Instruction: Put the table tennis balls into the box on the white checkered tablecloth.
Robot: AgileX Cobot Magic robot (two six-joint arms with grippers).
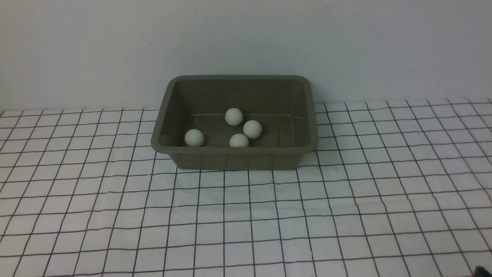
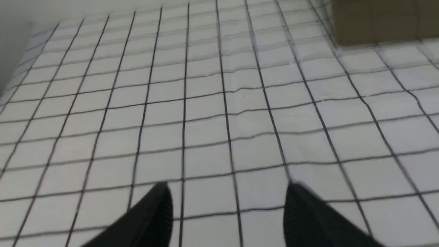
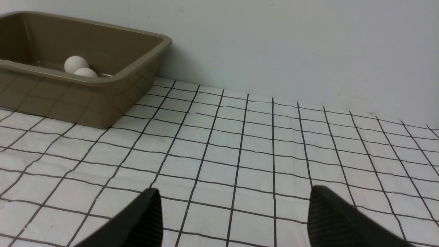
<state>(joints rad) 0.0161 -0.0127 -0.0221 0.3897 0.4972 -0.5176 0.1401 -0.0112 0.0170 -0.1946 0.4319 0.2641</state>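
Box (image 1: 235, 159) upright, long axis left-right; left end effector (image 2: 228, 206), right end effector (image 3: 235, 209) spread apart.

No readable text, labels, brands, numbers or signs in any view. Olive-grey box (image 1: 234, 159): outer front wall and rim unmarked as far as visible. White balls (image 1: 252, 129) inside box: no legible print. Checkered cloth (image 1: 246, 207) around box: grid lines only, no characters.

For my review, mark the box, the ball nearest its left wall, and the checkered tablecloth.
Box (image 1: 234, 159): front view, on its near outer wall.
Ball (image 1: 194, 137): front view, middle of its visible surface.
Checkered tablecloth (image 1: 238, 211): front view, bare cloth before the box.
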